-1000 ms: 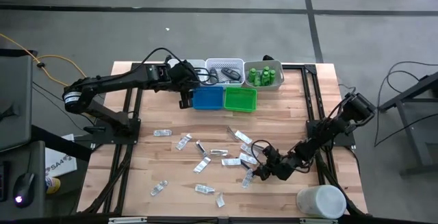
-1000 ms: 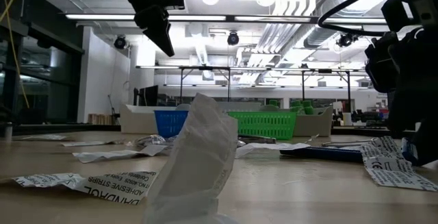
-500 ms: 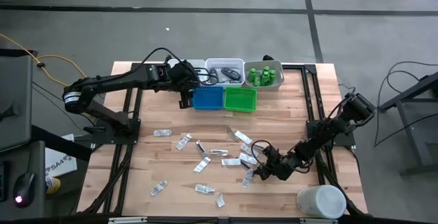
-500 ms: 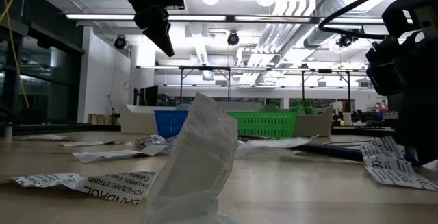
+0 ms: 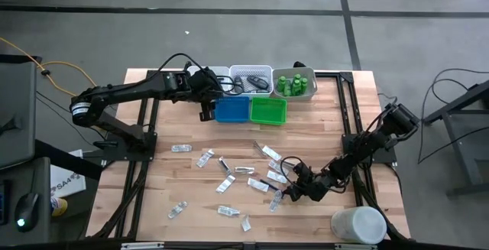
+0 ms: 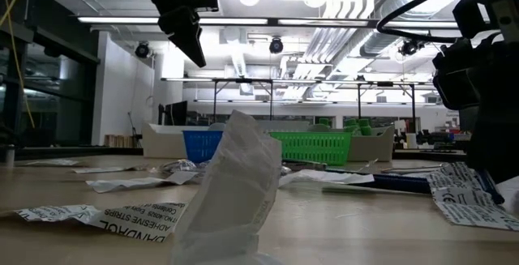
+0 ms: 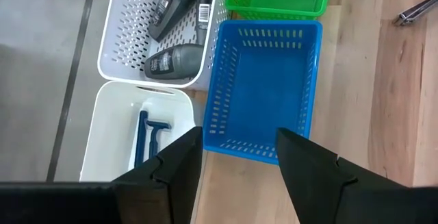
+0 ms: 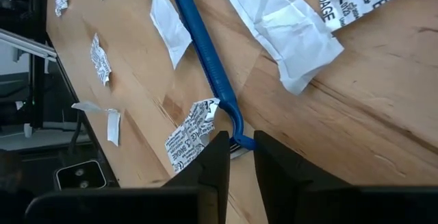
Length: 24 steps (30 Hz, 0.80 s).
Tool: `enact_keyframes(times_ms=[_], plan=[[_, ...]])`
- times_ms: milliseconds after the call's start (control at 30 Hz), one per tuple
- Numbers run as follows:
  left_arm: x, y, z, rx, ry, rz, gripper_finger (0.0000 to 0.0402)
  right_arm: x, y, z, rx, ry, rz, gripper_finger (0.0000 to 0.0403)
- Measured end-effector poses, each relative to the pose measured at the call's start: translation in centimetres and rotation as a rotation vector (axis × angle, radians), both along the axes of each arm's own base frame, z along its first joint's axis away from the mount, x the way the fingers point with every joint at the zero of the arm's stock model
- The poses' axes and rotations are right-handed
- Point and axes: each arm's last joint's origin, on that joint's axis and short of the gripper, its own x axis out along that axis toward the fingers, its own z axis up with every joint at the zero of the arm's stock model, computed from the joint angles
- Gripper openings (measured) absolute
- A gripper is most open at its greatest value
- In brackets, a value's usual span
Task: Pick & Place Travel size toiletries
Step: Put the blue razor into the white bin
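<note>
A blue razor (image 8: 205, 46) lies among white bandage packets (image 5: 229, 170) strewn over the wooden table; in the low view it shows as a blue bar (image 6: 389, 185). My right gripper (image 8: 241, 159) is low at the near right, shut on the razor's head end. My left gripper (image 7: 239, 176) hangs open above the near end of the blue tray (image 7: 267, 94), holding nothing. One white tray (image 7: 137, 128) holds blue razors. A perforated white basket (image 7: 171, 39) holds dark grey bottles. Green bottles stand in a far tray (image 5: 295, 84). My right gripper pinches the razor's head end (image 8: 239, 136) between its two fingers. The fingers slant down from the table's right side. The handle (image 8: 198, 32) stretches away from them, lying flat on the table.
A green tray (image 5: 267, 110) stands beside the blue one at the table's far edge. A large white cylinder (image 5: 357, 225) stands at the near right corner, close behind my right arm. Packets lie all around the razor.
My right gripper has stayed in place. In the low view the blue razor's handle has swung a little on the table, and the white packet next to it has shifted. My left arm has kept still.
</note>
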Motion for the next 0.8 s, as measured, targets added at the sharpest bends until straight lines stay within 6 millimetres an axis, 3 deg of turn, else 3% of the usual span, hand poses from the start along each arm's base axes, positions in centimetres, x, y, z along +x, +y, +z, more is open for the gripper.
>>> enact_keyframes(times_ms=[167,367,800], plan=[[0.0,0.0,0.0,0.0,0.0,0.0,0.0182,0.04,-0.03,0.04,-0.025,-0.016,0.006,0.0049],[-0.13,-0.05,-0.11,-0.006,0.017,0.0,0.0182,0.16,0.03,0.18,-0.055,-0.042,0.033,0.001],[-0.16,-0.06,-0.13,-0.007,0.021,0.0,0.0182,0.16,-0.05,0.23,-0.087,-0.055,0.034,0.0005]])
